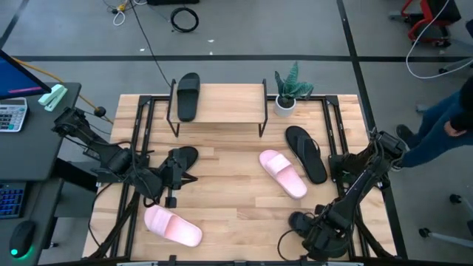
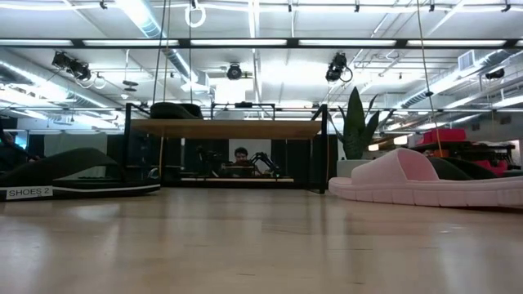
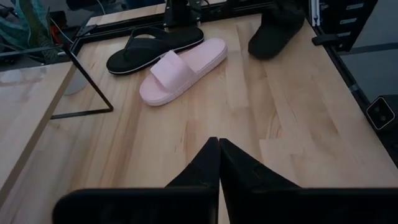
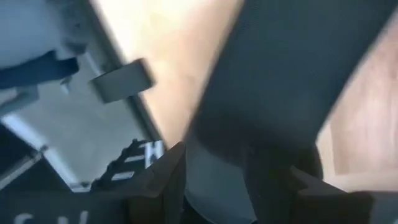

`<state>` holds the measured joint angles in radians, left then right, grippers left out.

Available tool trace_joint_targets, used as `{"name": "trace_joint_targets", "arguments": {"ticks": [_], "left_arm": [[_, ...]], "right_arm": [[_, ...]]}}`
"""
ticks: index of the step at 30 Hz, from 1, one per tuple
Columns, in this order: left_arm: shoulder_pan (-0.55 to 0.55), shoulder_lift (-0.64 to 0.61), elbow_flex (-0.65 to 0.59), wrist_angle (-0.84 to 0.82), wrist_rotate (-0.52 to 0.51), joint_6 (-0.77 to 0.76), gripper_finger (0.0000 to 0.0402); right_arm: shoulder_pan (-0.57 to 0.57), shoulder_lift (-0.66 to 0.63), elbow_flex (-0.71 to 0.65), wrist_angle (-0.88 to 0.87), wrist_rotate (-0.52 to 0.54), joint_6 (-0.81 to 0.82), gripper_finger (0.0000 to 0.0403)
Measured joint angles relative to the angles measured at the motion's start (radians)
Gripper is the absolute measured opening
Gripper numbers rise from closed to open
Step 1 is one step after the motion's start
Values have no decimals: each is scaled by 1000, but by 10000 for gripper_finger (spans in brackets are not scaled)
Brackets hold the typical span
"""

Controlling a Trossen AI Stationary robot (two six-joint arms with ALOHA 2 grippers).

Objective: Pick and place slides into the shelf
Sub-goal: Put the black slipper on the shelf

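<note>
One black slide (image 1: 188, 96) lies on the left end of the shelf's plank top (image 1: 222, 107). A black flip-flop (image 1: 307, 153) and a pink slide (image 1: 282, 174) lie side by side on the table right of centre. A second pink slide (image 1: 171, 226) lies near the front left. Another black flip-flop (image 2: 82, 175) lies flat at the left, partly under my left arm (image 1: 182, 157). My left gripper (image 3: 219, 163) is shut and empty well above the table, pointing toward the table's right. My right gripper (image 4: 239, 177) is at the front right, part open above the second black slide (image 1: 299, 220). My right gripper is not yet holding the black slide (image 4: 280, 93). The slide reaches forward past the fingertips over the wood. The slide still rests on the table.
A potted plant (image 1: 288, 92) stands at the shelf's right end. Black frame rails run along the table's left and right sides (image 1: 341, 133). A person's leg (image 1: 443, 125) shows beyond the right edge. Bare wood lies between the shelf and the front edge, mid-table.
</note>
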<state>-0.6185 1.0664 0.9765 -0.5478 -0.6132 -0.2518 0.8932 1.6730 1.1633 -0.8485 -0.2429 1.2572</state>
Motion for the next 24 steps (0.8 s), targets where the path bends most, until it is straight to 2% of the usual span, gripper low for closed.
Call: {"name": "trace_joint_targets", "arguments": {"ticks": [3,9,16,24], "left_arm": [[0,0,0,1,0,-26,24],[0,0,0,0,0,-53,19],[0,0,0,-3,0,-44,7],[0,0,0,-4,0,-40,26]], "right_arm": [[0,0,29,7,0,-49,158],[-1,0,26,24,0,-40,158],[-1,0,-8,8,-4,-353,158],[-4,0,-9,-7,-97,-342,158]]}}
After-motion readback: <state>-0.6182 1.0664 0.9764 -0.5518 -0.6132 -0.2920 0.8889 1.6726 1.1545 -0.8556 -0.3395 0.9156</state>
